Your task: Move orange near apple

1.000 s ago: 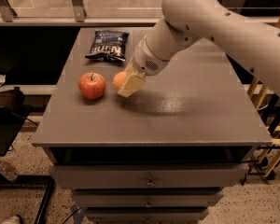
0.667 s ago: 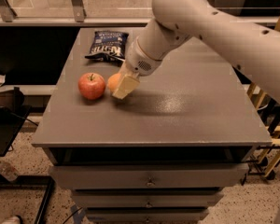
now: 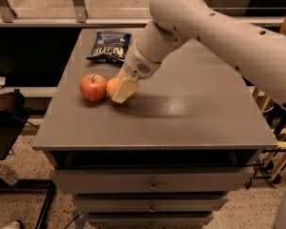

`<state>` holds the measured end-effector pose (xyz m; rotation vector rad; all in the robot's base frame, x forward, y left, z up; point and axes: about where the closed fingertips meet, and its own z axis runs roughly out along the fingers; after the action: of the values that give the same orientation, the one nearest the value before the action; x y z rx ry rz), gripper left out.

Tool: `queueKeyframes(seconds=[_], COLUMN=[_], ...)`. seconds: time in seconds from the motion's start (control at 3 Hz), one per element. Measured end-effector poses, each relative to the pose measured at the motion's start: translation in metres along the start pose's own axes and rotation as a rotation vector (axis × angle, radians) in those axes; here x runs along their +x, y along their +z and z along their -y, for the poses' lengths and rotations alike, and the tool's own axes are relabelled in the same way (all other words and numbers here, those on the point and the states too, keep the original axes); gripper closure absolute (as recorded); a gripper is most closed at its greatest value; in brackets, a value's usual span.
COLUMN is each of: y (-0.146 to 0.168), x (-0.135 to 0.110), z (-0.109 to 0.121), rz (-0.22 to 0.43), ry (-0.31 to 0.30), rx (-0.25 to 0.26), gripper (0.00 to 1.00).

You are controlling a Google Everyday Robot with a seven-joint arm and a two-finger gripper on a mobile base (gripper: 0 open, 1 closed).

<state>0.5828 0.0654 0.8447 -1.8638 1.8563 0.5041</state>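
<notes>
Where jaws hang low, orange (image 3: 112, 86) partly behind them, just beside apple (image 3: 93, 87)

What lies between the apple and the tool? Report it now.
In the camera view, the orange lies there, close beside the apple; the tool sits at the orange's other side, partly covering it.

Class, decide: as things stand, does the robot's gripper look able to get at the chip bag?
Probably yes: the chip bag lies uncovered on the table just behind the gripper, with nothing between them, though the gripper is now at the orange.
</notes>
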Motion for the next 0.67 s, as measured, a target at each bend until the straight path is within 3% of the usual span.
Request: queueKeyframes(seconds=[0.67], y=[0.0029], x=[-0.0011], z=[-0.0014], rz=[-0.001], ry=[-0.003], rx=[-0.006], gripper=[0.36])
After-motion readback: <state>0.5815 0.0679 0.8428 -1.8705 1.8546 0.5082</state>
